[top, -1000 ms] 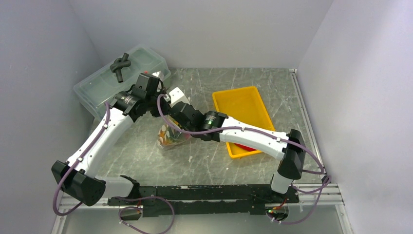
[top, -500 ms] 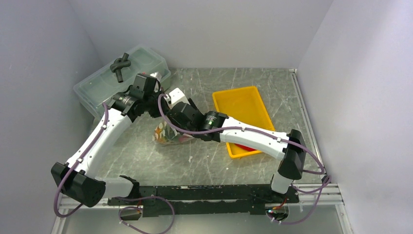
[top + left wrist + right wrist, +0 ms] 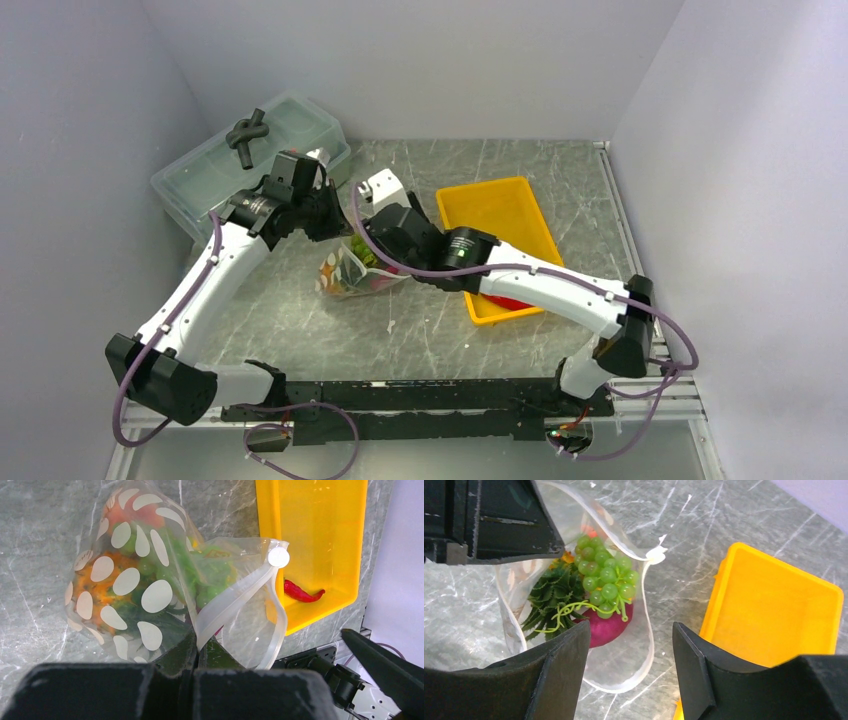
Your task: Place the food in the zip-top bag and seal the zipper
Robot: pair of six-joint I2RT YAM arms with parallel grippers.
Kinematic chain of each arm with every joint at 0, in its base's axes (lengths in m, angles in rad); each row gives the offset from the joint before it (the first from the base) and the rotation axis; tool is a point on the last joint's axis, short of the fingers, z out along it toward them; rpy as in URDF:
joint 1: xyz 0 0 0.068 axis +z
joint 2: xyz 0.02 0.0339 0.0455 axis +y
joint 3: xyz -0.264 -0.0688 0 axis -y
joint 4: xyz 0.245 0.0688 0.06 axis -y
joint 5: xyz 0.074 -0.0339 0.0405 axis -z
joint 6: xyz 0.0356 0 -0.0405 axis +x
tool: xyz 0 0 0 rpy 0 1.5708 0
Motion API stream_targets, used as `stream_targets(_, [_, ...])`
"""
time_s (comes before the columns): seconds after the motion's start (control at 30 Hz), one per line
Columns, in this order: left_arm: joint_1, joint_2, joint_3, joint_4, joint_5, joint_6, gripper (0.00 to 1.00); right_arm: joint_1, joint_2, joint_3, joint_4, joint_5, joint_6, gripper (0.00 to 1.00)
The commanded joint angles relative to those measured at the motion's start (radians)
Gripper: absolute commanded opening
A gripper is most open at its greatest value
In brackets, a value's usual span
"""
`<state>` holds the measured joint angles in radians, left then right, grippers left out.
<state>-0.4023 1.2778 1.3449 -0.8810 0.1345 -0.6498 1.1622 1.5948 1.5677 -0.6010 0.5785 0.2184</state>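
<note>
The zip-top bag point(image 3: 350, 275), clear with white dots, lies on the table with its mouth open. My left gripper point(image 3: 197, 647) is shut on the zipper point(image 3: 235, 600) at the mouth edge, holding it up. Inside lie an orange pineapple point(image 3: 97, 587), a green grape bunch point(image 3: 606, 577) and a dark purple piece point(image 3: 606, 627). Just above the mouth, my right gripper point(image 3: 629, 650) hangs open and holds nothing. A red chili point(image 3: 302, 592) lies in the near corner of the yellow tray point(image 3: 500, 215).
The tray stands right of the bag, partly under my right arm. A large translucent lidded box point(image 3: 250, 160) with a black fitting point(image 3: 247, 130) on its lid fills the back left corner. Walls close in the left, back and right.
My right gripper has gone from shut to open and drawn back toward the tray. The bag has opened wider to the right, and green grapes now show in its mouth.
</note>
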Motion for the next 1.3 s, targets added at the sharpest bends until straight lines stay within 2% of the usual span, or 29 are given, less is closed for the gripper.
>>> stream_targets(0.0, [0.006,-0.032,0.001,0.049,0.042,0.005,0.0,-0.001,-0.092,-0.03,-0.006,0.075,0.024,0.65])
stream_targets(0.27, [0.006,-0.041,-0.011,0.057,0.044,0.022,0.0,-0.056,-0.258,-0.165,-0.025,0.07,0.075,0.66])
stream_targets(0.73, [0.008,-0.043,-0.027,0.076,0.064,0.046,0.0,-0.278,-0.498,-0.413,-0.134,-0.02,0.156,0.72])
stream_targets(0.93, [0.007,-0.049,-0.034,0.088,0.071,0.06,0.0,-0.364,-0.507,-0.493,-0.167,-0.078,0.17,0.75])
stream_targets(1.27, [0.008,-0.068,-0.048,0.102,0.086,0.084,0.0,-0.469,-0.42,-0.581,-0.164,-0.184,0.155,0.81])
